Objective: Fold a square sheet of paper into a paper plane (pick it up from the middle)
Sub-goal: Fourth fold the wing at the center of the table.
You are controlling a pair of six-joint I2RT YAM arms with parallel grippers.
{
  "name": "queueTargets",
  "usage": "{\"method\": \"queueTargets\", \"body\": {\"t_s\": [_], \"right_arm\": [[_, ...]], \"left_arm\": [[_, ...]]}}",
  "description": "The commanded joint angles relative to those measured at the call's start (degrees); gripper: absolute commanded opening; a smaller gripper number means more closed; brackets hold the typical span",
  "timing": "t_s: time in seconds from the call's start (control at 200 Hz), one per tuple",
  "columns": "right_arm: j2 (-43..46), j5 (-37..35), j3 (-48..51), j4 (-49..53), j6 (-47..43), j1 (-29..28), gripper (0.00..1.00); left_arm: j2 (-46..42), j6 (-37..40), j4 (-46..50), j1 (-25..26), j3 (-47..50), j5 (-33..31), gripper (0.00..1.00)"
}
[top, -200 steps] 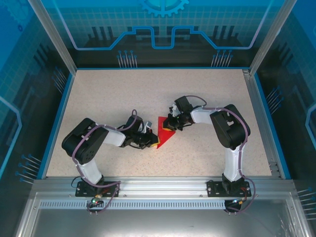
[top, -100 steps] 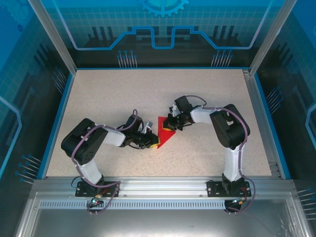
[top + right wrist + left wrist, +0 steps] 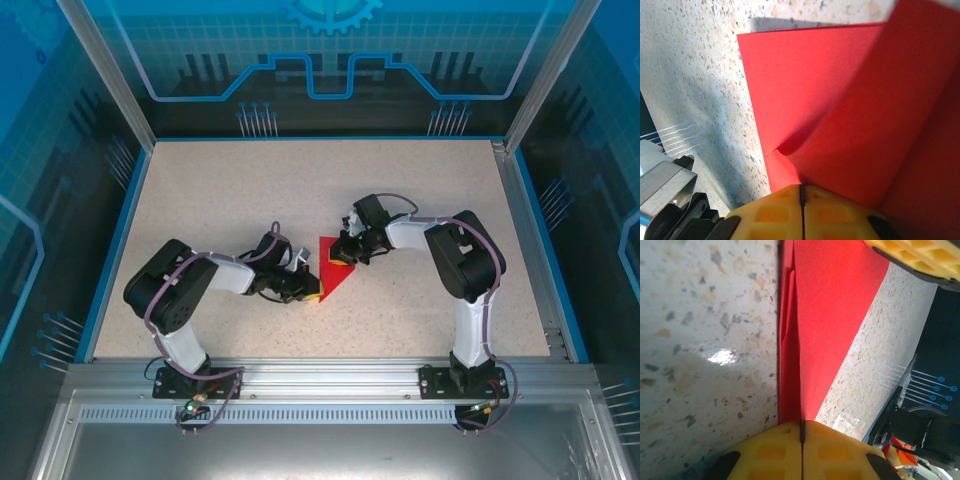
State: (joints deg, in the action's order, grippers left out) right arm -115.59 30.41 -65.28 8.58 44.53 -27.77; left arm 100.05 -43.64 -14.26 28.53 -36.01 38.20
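Sheet: the sheet of paper [image 3: 333,262] is lying near the middle of the worktop [image 3: 250,190], between the two arms, and is showing a rough triangle from above rather than a square.

Left hand: the left hand [image 3: 312,289] is sitting at the sheet's near left corner. In its wrist view the yellow pads are pressing together with no gap, and a creased red edge is running straight into the seam between them, so the left hand [image 3: 801,427] is pinching the sheet [image 3: 835,315] there.

Right hand: the right hand [image 3: 346,256] is working near the sheet's left edge, in its far half. Its pads are closing flat on a raised flap of the sheet [image 3: 805,85], with a lower layer lying flat on the worktop beneath.

Done so far: at least one fold is showing, since layers are overlapping and a long straight crease is visible in the left wrist view.

Left to do: the shape is not yet looking like a narrow dart with a sharp tip and a centre ridge. I am judging this an early or middle stage, with the wing folds and the final creasing remaining.

Unclear: I cannot tell how many folds are lying under the top layer.
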Motion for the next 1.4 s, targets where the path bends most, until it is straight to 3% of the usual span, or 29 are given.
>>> {"method": "queueTargets", "body": {"t_s": [0.0,0.18,0.56,0.84,0.95,1.095,1.395], "right_arm": [[-4.2,-5.0,0.8,4.7,-0.9,-0.6,0.07],[-4.1,-5.2,0.7,5.0,-1.1,-0.6,0.07],[-4.3,-6.2,0.5,5.5,-0.9,-1.1,0.07],[-4.6,-6.7,0.7,5.7,-0.8,-1.3,0.07],[-4.7,-6.9,0.8,5.7,-0.8,-1.3,0.07],[-4.7,-7.0,0.7,5.9,-0.9,-1.3,0.07],[-4.8,-7.0,0.7,5.8,-1.0,-1.3,0.07]], "left_arm": [[-0.3,3.3,8.7,0.1,-0.1,3.0,0.11],[-1.0,5.1,11.6,0.2,-0.9,2.0,0.12],[-1.0,7.1,19.1,0.3,-2.3,-1.3,0.01],[-9.6,4.7,19.1,0.3,-0.5,-2.7,0.17],[-14.7,2.7,19.8,0.2,-1.0,-6.6,0.2],[-15.0,-2.3,15.0,0.2,-3.7,-6.6,0.2],[-3.6,-10.1,1.9,0.3,-9.4,-3.9,0.19]]}}
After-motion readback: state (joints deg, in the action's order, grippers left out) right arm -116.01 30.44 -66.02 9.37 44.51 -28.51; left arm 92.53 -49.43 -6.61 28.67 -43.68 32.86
